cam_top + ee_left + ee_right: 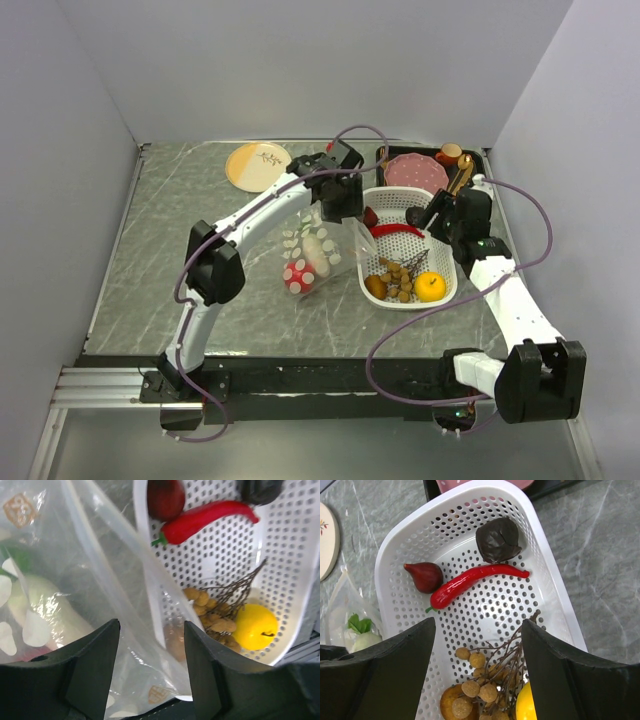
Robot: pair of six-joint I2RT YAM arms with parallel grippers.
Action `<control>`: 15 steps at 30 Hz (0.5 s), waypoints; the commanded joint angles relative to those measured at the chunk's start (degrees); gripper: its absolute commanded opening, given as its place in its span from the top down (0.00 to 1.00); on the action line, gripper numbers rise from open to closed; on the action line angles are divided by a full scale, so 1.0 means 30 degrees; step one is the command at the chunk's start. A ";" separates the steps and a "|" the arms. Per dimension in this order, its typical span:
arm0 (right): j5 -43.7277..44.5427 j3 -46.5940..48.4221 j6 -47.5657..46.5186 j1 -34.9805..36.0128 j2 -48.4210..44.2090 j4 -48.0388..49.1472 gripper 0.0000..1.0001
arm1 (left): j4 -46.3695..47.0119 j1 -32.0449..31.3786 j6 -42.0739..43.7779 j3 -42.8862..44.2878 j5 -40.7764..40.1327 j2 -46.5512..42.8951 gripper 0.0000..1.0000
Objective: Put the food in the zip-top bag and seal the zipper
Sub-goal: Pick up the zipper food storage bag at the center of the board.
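Bag (322, 248): clear, white-dotted, slumped | inside: white-green vegetable (364, 639)

I can read no word or number anywhere: the zip-top bag (90, 565) bears small orange square emblems (18, 508), and the round plate (250, 172) a dark mark (268, 157), both illegible to me.

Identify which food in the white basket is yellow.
The round yellow fruit at the near end of the white basket, beside the brown nuts; every other food there is red, dark or brown.
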 commanded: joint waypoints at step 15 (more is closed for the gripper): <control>-0.0934 -0.0089 -0.0386 -0.0139 0.0285 0.0425 0.24 | -0.0783 -0.0227 0.0842 -0.0265 -0.1071 -0.1162 0.99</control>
